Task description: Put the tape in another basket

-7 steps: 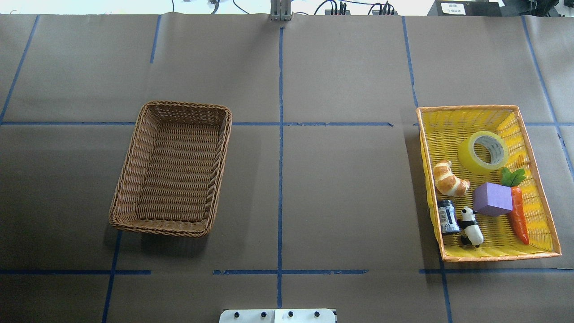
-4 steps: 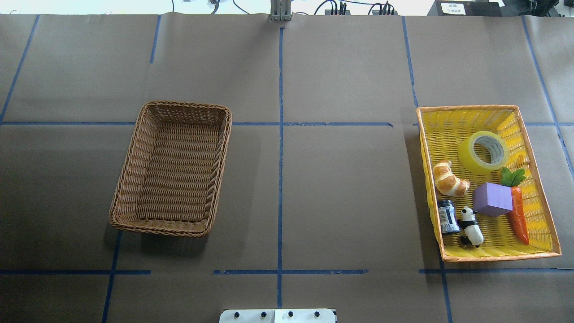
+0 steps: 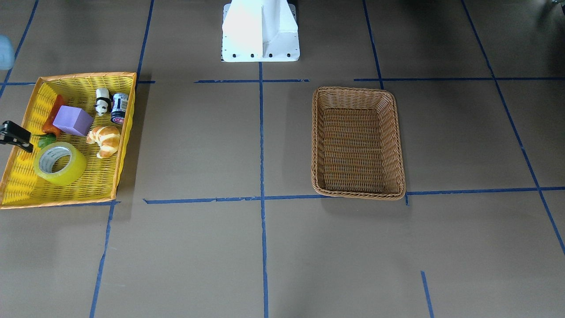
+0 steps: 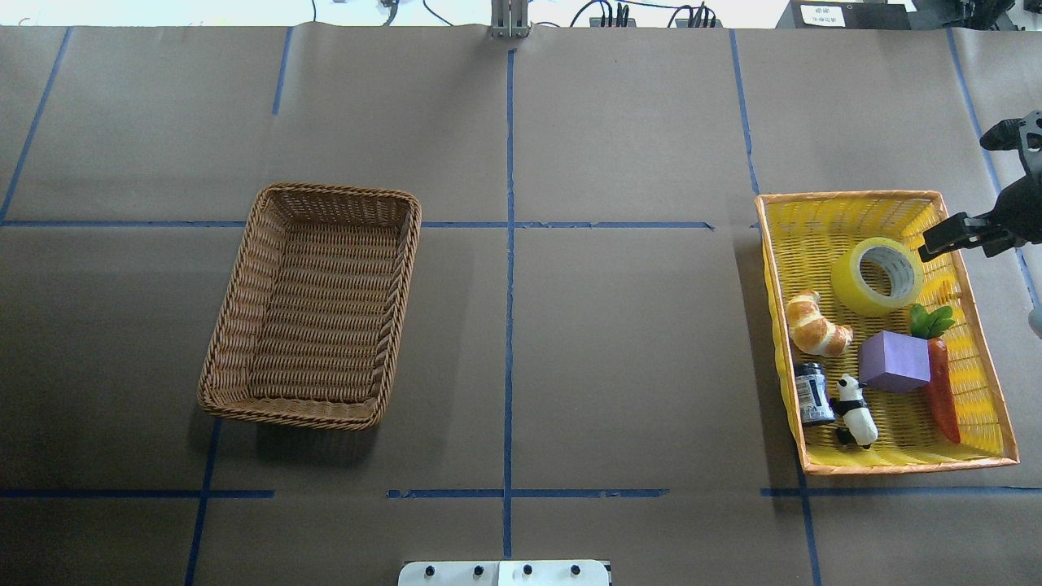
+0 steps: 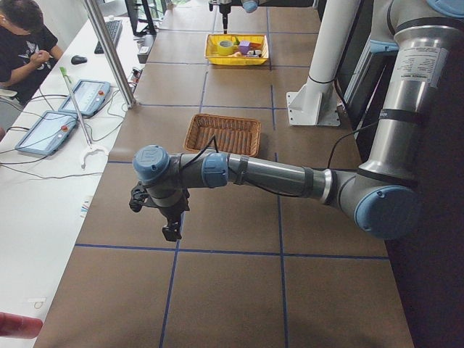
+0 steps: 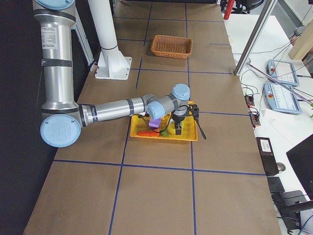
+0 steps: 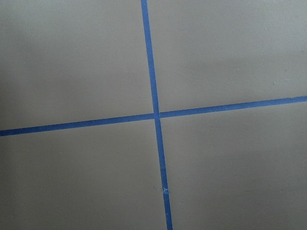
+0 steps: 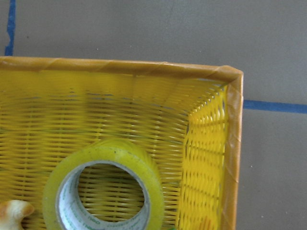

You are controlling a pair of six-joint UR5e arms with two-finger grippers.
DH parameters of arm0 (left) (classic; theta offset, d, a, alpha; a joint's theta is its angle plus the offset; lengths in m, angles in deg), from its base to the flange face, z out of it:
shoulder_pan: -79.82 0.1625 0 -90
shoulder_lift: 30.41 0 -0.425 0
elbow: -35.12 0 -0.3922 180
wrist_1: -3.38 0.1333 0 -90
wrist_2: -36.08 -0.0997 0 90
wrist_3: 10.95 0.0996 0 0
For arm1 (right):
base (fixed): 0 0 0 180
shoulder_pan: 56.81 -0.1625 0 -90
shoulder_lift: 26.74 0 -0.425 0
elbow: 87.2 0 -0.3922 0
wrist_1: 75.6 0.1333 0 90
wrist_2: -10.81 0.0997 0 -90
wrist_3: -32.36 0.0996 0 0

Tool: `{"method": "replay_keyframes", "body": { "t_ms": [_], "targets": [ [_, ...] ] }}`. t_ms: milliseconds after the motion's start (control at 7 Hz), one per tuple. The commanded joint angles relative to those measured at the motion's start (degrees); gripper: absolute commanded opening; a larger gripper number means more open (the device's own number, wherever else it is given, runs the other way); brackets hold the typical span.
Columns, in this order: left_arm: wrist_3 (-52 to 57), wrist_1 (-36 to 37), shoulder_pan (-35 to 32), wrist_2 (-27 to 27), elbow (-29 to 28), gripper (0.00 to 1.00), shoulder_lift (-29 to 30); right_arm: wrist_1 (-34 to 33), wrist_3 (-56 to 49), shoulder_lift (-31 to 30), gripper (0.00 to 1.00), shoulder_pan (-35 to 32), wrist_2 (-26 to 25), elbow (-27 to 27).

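The tape, a yellow-green roll with a grey-white core, lies flat at the far end of the yellow tray. It also shows in the front view and the right wrist view. My right gripper hangs above the tray's far right corner, beside the tape and clear of it, jaws apart and empty. One of its fingers shows in the front view. The brown wicker basket stands empty on the table's left half. My left gripper hovers over bare paper far from the basket; I cannot tell whether it is open.
The yellow tray also holds a croissant, a purple block, a carrot, a small dark jar and a panda figure. The robot's white base stands at the table's near middle. An operator sits beyond the far side.
My right gripper has come into the overhead view from the right edge, above the yellow tray's far right corner. The objects have not moved.
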Motion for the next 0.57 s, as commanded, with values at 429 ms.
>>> {"method": "replay_keyframes", "body": {
  "t_ms": [429],
  "targets": [
    [0.0, 0.0, -0.09, 0.08, 0.04, 1.0, -0.09, 0.94, 0.62, 2.89, 0.85, 3.83, -0.87, -4.74]
  ]
}}
